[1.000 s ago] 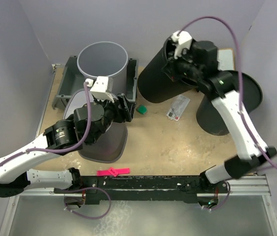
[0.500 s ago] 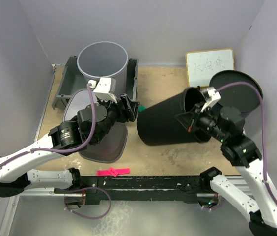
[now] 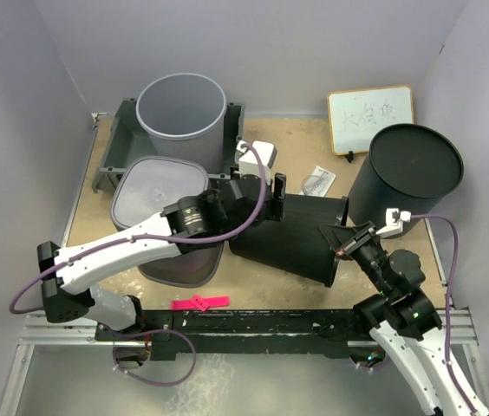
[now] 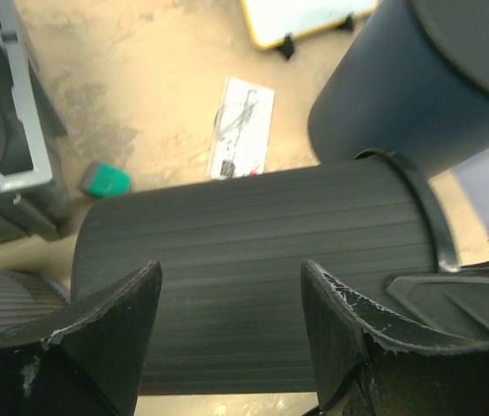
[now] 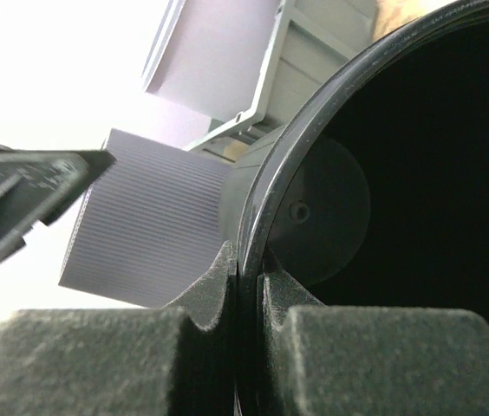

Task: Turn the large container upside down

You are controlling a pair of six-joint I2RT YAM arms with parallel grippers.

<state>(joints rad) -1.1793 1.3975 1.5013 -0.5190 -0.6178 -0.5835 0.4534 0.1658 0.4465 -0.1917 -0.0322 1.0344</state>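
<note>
Black and ribbed, the container (image 3: 292,236) lies on its side mid-table, mouth toward the right edge and base toward the left. Right jaws pinch its rim, one pad inside and one outside. Left jaws are spread wide over its wall near the base, perhaps not touching, though the wrist view cannot settle that. Tipping it from here depends on that thin rim pinch: the weight could twist it loose, and the round body would roll. The mouth also sits near the other black bin (image 3: 405,169), which a swing could knock.
</note>
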